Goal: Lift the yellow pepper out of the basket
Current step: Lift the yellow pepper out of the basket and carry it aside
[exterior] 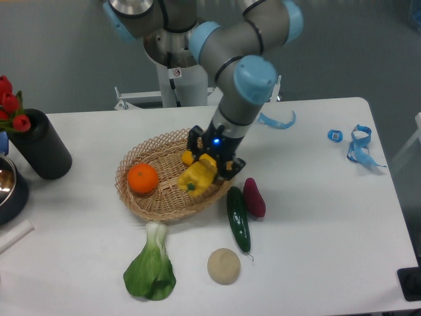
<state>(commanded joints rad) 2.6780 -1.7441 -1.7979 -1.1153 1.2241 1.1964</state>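
The yellow pepper (197, 178) is lumpy and glossy, and is held up above the right half of the tan wicker basket (141, 205). My gripper (206, 164) is above the basket, reaching down from the upper right, with its black fingers on either side of the pepper's upper part. It looks closed on the pepper. The pepper's lower end with the green stem sticks out toward the basket's front rim. The fingertips are partly hidden behind the pepper. A small yellow bit (187, 158) shows just left of the fingers.
A round orange (143, 178) sits in the basket's left half. A green cucumber (239, 219) and a purple eggplant (254, 197) lie right of the basket. A bok choy (151, 268) and a beige round (223, 266) lie in front. A black cylinder vase (41, 145) stands at the left.
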